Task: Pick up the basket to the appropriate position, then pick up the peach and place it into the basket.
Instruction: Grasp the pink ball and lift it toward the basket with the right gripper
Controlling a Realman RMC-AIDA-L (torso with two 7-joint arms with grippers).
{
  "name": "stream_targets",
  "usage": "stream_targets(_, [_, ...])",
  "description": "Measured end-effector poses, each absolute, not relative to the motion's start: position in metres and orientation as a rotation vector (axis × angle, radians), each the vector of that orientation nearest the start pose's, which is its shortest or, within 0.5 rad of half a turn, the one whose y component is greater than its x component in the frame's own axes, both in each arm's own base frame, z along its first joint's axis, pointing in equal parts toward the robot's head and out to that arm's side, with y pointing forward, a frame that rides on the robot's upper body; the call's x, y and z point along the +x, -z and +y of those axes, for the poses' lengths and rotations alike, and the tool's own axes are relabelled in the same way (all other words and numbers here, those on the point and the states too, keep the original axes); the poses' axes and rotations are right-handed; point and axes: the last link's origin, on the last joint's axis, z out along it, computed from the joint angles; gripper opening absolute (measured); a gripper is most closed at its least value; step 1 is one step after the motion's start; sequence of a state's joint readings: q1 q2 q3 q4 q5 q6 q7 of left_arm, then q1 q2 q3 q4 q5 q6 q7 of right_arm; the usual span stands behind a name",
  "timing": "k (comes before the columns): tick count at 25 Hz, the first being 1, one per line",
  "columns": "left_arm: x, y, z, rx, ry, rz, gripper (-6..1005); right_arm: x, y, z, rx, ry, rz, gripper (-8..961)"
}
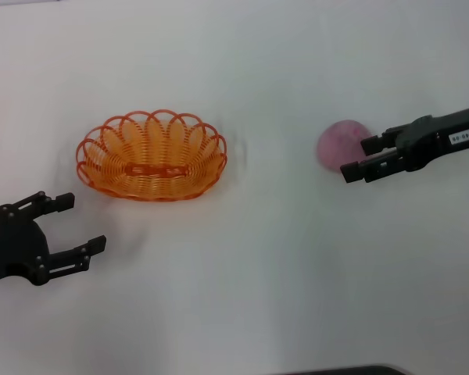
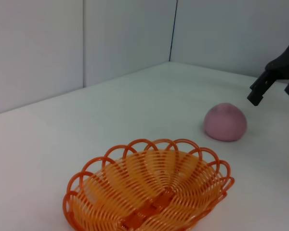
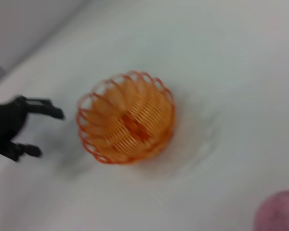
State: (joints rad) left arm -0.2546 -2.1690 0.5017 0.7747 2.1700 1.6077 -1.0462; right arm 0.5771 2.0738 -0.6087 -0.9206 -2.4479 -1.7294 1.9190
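Note:
The orange wire basket (image 1: 152, 155) stands empty on the white table, left of centre; it also shows in the left wrist view as the basket (image 2: 149, 192) and in the right wrist view as the basket (image 3: 126, 118). The pink peach (image 1: 341, 144) lies on the table to the right, apart from the basket. My right gripper (image 1: 358, 158) is open just to the right of the peach, its fingers close beside the fruit and holding nothing. My left gripper (image 1: 82, 223) is open near the table's front left, below the basket and not touching it.
The white table (image 1: 266, 273) stretches around both objects. Grey wall panels (image 2: 77, 43) rise behind the table's far edge in the left wrist view.

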Motion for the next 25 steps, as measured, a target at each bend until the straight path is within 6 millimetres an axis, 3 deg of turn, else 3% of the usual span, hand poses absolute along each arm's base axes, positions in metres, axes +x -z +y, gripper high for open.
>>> stream_targets(6, [-0.34, 0.004, 0.239, -2.618, 0.502, -0.542, 849, 0.256, -0.04, 0.341, -2.78, 0.029, 1.069, 951])
stream_targets(14, [-0.341, 0.003, 0.237, -2.617, 0.5, -0.553, 849, 0.238, -0.046, 0.354, -2.794, 0.175, 0.914, 951])
stream_targets(25, [-0.341, 0.005, 0.237, -2.615, 0.499, -0.559, 850, 0.229, -0.031, 0.367, -2.79, 0.371, 0.731, 952])
